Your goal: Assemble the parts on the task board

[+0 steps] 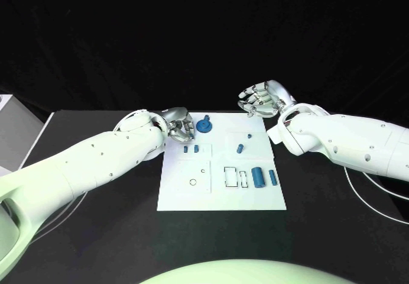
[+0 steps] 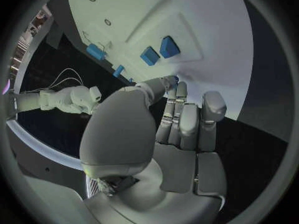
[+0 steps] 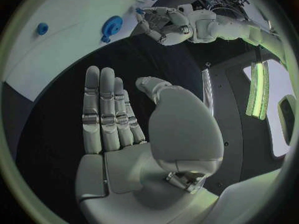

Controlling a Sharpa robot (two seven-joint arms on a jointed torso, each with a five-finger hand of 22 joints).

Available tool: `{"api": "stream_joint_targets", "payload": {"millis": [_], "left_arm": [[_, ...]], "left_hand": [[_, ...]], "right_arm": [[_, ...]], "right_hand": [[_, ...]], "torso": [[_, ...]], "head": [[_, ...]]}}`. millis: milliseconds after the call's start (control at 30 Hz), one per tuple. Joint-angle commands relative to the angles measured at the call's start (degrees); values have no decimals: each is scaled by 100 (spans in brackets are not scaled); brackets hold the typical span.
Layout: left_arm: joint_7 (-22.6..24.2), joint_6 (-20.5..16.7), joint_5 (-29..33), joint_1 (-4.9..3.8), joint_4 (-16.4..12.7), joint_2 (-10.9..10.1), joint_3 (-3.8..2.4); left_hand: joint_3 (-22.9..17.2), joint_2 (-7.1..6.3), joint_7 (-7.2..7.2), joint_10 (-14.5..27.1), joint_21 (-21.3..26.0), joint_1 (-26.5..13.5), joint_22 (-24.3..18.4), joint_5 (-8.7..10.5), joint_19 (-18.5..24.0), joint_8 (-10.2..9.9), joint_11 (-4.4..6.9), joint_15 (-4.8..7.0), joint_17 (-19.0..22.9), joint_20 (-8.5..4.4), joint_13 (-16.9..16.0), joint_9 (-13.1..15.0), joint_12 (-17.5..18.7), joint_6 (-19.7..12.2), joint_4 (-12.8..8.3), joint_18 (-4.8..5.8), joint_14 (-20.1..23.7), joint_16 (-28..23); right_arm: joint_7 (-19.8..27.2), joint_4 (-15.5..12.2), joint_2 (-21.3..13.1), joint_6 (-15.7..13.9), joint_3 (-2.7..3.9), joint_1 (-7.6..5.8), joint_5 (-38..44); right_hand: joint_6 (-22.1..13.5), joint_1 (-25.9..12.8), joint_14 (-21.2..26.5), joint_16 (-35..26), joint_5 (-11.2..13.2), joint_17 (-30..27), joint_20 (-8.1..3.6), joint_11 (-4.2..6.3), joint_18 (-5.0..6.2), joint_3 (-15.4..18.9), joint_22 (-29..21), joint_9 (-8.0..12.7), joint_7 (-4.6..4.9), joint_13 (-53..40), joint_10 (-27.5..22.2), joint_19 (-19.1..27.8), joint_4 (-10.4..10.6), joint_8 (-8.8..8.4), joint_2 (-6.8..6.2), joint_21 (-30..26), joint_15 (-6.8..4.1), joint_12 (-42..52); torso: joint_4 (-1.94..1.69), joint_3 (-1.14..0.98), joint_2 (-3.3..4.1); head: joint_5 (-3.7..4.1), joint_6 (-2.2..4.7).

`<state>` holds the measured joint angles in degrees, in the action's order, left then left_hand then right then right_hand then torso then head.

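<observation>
**Task board barely started, parts loose**

Task board (image 1: 221, 195) lies mid-table, blue parts (image 1: 257, 176) scattered across it, none visibly joined. Left hand (image 1: 177, 126) rests curled at its far-left corner; whether it pinches anything, I cannot tell. Right hand (image 1: 264, 99) hovers beyond, fingers apart, empty. Most assembly seems left.

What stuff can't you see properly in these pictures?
- Whether the left hand touches anything on the white task board: in the head view its own fingers cover the spot.
- What the small blue pieces beside it are: too small there.
- The round blue part: smeared in the right wrist view.
</observation>
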<state>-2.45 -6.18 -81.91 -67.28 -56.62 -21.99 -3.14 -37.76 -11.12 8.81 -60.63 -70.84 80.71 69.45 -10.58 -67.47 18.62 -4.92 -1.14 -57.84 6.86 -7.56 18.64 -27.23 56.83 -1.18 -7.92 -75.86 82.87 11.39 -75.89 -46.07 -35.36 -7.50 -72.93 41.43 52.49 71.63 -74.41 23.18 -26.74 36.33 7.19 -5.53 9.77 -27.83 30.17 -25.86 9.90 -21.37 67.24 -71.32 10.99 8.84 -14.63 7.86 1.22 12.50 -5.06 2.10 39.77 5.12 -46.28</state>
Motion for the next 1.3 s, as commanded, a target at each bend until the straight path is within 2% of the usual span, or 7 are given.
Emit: {"api": "stream_joint_targets", "payload": {"millis": [33,400,1033,1300], "left_arm": [[-12,70,-47,0,3,28,-4],[-18,185,-39,1,-7,52,3],[-109,287,-164,2,14,97,28],[-129,316,-176,4,71,145,66]], "left_hand": [[37,4,-9,-30,-4,-46,1,3,-7,-34,2,-3,-5,5,4,9,29,45,-2,106,-10,10],[41,5,-10,-35,-1,-52,-3,6,-5,-36,3,-2,-8,5,3,11,37,47,0,105,-11,10],[78,-3,-29,-49,71,-91,-73,23,70,-67,12,2,102,5,3,21,96,40,7,83,46,-21],[99,-6,-35,-67,73,-103,-73,27,67,-91,20,6,89,4,-8,21,99,18,6,84,44,-20]], "right_arm": [[98,-12,2,-18,3,1,5],[89,-11,2,-3,3,1,5],[84,-14,-6,1,3,1,5],[82,-16,-4,9,3,1,5]], "right_hand": [[42,-37,2,-25,-14,8,10,5,62,-4,-10,-5,17,9,29,-26,-41,-35,-4,-37,15,-31],[44,-35,0,-33,-15,10,11,5,63,-4,-18,-5,17,17,33,-28,-45,-36,-3,-42,15,-36],[44,-35,0,-33,-15,10,11,5,63,-4,-18,-5,17,17,33,-28,-45,-36,-3,-42,15,-36],[44,-35,0,-33,-15,10,11,5,63,-4,-18,-5,17,17,33,-28,-45,-36,-3,-42,15,-36]], "torso": [[6,-2,-4],[-2,1,-12],[2,-8,-2],[8,-9,4]], "head": [[-6,-11],[9,-25],[29,-21],[36,-23]]}}
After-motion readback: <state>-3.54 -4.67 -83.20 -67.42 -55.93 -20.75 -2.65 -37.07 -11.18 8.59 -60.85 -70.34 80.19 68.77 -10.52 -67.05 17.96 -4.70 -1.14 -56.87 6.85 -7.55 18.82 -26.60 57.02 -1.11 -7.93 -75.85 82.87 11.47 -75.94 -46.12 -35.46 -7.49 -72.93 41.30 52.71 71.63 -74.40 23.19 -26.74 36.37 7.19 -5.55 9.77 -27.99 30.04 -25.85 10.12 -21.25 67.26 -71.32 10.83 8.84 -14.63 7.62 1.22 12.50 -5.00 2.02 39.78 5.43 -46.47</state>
